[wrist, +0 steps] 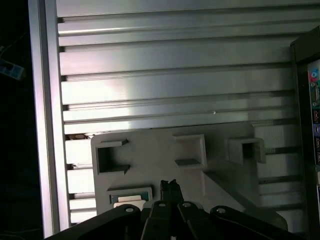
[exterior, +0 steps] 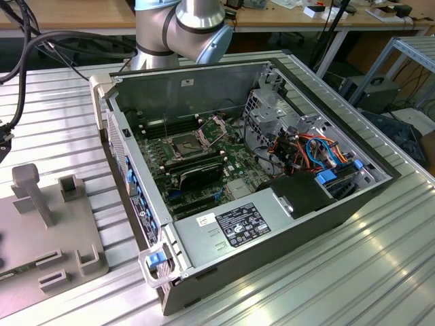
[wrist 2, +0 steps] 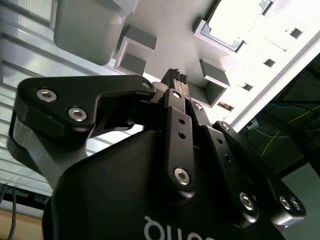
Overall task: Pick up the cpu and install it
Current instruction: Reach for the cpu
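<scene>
So, biggest to smallest: a slotted aluminium table, then an open PC case lying on it with the bare socket near the middle of the board. A grey fixture plate sits at roughly eight o'clock from the case, if you read the exterior view as a dial.

My gripper hangs over that plate, pinched narrow, tips together with nothing between them. The cpu lies flat in a shallow pocket on the plate, just beside my fingertips and lower than them, not touching. In the second wrist view the cpu shows a pale, shiny face.

Handling-wise I reckon it's light, thin and stiff, with slick metal on top and a fragile contact side, so hard squeezing is out. Two opposite edges look like the place to hold it, kept level. The pocket walls seem to sit close around it, so there's not much room for fingers.
</scene>
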{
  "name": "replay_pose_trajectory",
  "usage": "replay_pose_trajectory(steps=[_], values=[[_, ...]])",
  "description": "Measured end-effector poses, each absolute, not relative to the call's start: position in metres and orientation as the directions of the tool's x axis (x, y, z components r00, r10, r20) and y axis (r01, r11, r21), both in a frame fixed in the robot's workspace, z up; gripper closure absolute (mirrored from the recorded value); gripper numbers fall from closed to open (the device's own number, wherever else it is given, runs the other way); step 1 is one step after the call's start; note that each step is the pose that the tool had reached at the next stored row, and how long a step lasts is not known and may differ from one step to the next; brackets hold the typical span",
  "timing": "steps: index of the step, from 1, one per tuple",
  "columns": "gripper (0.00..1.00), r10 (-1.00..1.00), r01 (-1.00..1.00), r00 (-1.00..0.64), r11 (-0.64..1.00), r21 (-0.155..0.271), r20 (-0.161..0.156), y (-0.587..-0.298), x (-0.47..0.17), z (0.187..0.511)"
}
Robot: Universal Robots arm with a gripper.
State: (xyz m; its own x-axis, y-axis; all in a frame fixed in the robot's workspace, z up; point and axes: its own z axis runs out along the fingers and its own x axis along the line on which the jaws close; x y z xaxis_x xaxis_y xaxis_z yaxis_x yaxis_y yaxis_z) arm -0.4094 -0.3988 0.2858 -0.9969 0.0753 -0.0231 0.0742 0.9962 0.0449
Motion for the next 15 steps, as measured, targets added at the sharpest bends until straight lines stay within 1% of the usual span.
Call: replay_pose_trajectory(steps=[15], values=[[0.89, 0.075, 0.074, -0.997, 0.996, 0.045, -0.023, -0.3988, -0.4128, 0.2841]])
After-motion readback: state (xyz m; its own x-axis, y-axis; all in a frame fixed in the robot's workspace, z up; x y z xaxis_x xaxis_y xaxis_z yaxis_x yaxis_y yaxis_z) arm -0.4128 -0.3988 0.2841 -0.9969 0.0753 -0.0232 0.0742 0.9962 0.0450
